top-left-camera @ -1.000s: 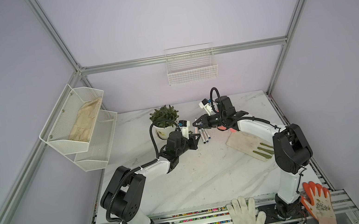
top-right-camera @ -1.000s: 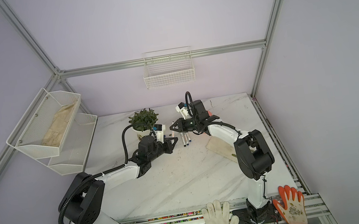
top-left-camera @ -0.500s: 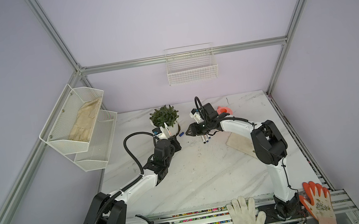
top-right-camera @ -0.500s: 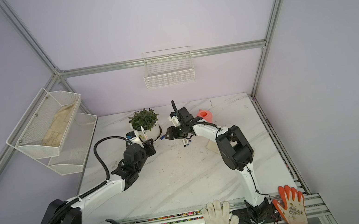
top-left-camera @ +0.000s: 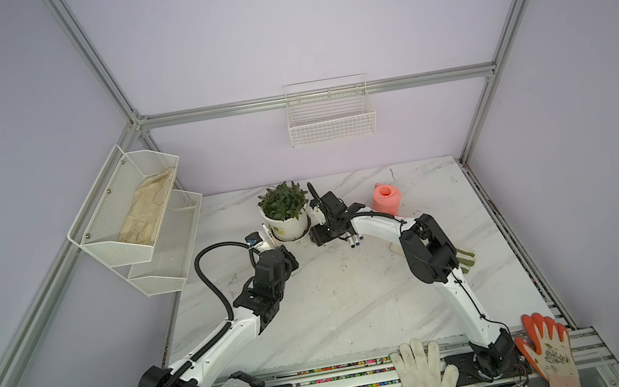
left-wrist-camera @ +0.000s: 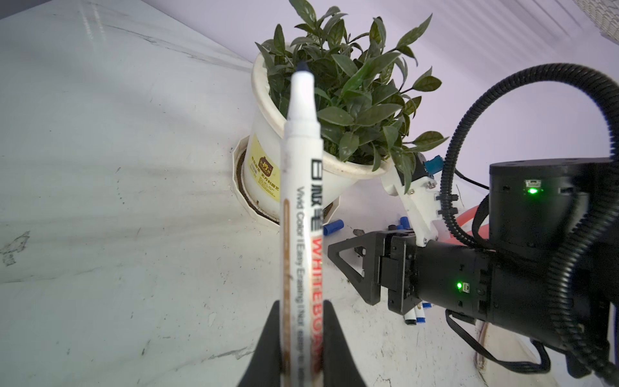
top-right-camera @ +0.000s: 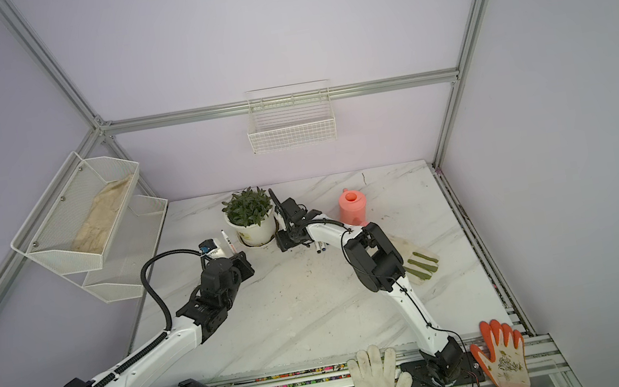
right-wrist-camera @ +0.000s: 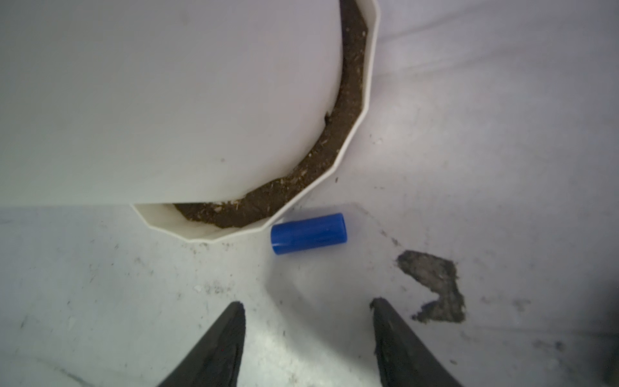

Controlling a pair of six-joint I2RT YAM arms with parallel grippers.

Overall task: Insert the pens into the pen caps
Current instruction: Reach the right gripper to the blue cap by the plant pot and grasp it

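Observation:
My left gripper (left-wrist-camera: 301, 311) is shut on a white pen (left-wrist-camera: 301, 217) that points its dark tip up in front of the plant; in both top views that pen (top-left-camera: 266, 231) (top-right-camera: 228, 241) stands left of the pot. My right gripper (right-wrist-camera: 306, 303) is open and low over the table, with nothing between its fingers. A blue pen cap (right-wrist-camera: 308, 233) lies on its side just ahead of the fingertips, against the pot's saucer. The left wrist view shows two blue caps (left-wrist-camera: 333, 227) (left-wrist-camera: 404, 221). More pens (top-left-camera: 353, 241) (top-right-camera: 321, 248) lie under the right arm.
A potted plant (top-left-camera: 287, 223) in a saucer stands at the back. A pink watering can (top-left-camera: 386, 200) is to its right. A glove (top-left-camera: 463, 258) lies on the table by the right arm. A dark debris scrap (right-wrist-camera: 432, 284) lies beside the right fingers. Wire shelves (top-left-camera: 137, 230) hang left.
Both grippers have left the table's middle: the left drew back leftward with its pen, the right swung left to the pot's base. The right jaws opened.

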